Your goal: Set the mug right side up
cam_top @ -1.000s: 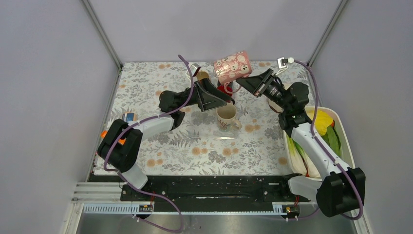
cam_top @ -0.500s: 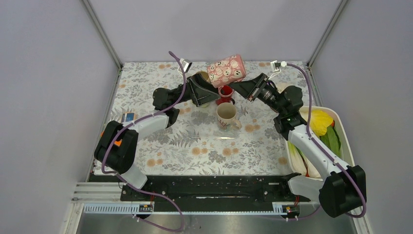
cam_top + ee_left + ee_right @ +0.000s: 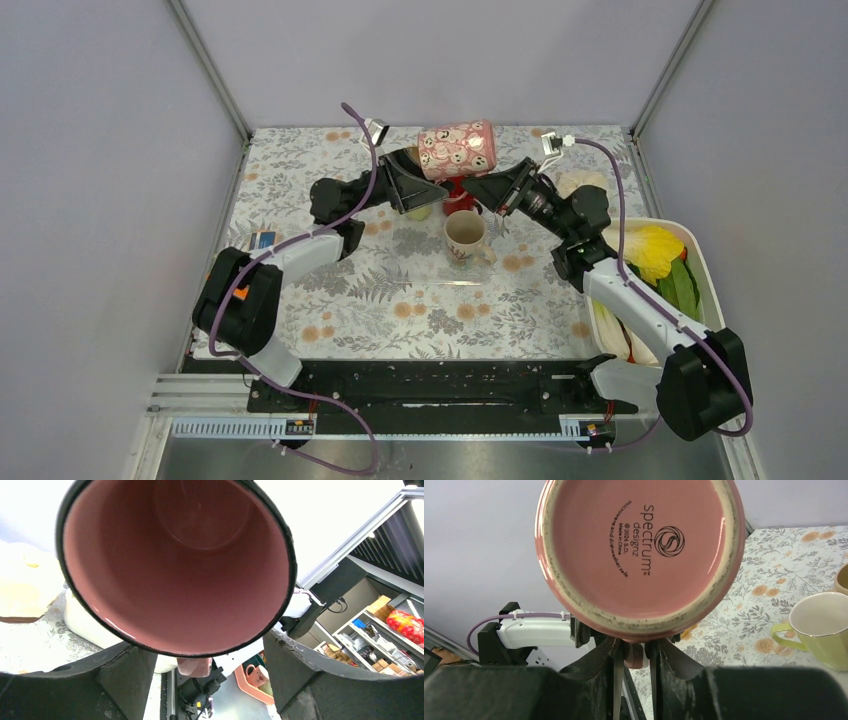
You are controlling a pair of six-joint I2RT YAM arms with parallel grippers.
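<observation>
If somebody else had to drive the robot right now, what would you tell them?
Right gripper: shut on the handle of the pink patterned ceramic mug, holding it in the air on its side.
Left gripper: open, fingers either side of the mug's handle; no grip visible.
Done: mug is up off the flowered table, lying sideways.
Left: turn it mouth up and set it down, probably clear of the cream mug below.

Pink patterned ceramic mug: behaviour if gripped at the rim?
Pink ceramic mug: thick-walled, likely rigid but breakable. Glossy inside looks slippery for the left gripper. Pinched only at its handle by the right gripper, it may swivel.
</observation>
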